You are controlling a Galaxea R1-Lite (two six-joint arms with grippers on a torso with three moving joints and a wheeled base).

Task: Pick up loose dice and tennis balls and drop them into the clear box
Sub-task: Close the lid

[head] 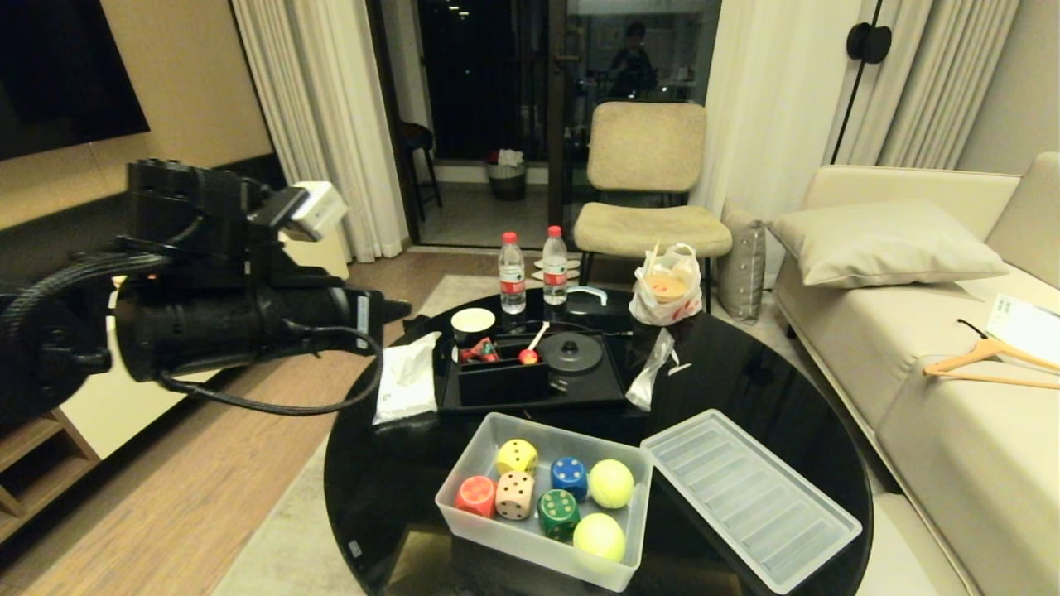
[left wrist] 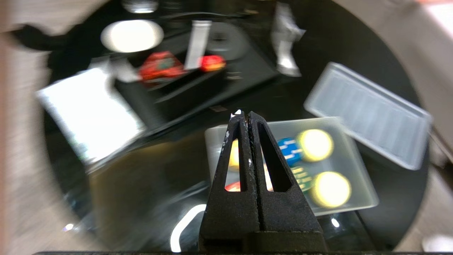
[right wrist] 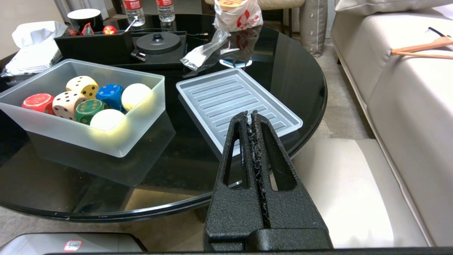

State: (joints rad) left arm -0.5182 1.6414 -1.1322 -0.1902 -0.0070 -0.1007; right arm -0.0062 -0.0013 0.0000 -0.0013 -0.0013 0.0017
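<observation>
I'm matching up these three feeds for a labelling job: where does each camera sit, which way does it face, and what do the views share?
Head view: high on the robot, looking forward and down over the black round table into the room; the raised left arm fills its left side.
Left wrist view: behind the shut left gripper, looking down on the table from above.
Right wrist view: behind the shut right gripper, low beside the table edge, looking across it.
Shared: all three show the clear box holding dice and tennis balls, with its lid beside it.
</observation>
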